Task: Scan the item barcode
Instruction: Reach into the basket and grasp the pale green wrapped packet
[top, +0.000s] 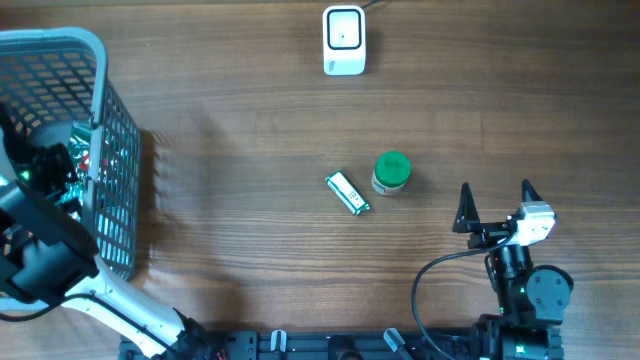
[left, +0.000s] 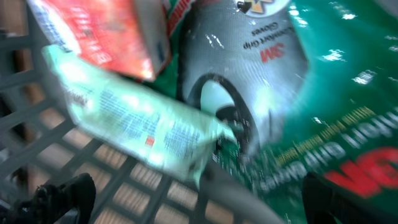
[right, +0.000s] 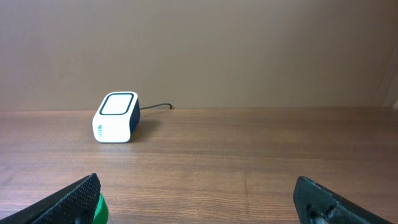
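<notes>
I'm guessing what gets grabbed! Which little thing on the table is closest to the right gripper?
The green-lidded jar; the white packet lies farther from the right gripper, on the jar's other side.

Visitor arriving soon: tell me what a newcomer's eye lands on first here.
The grey mesh basket at the left edge, holding bright packets, with the left arm reaching into it. Then the white scanner at the far edge, and the green-lidded jar beside a small labelled item mid-table, to the left of the open right gripper.
</notes>
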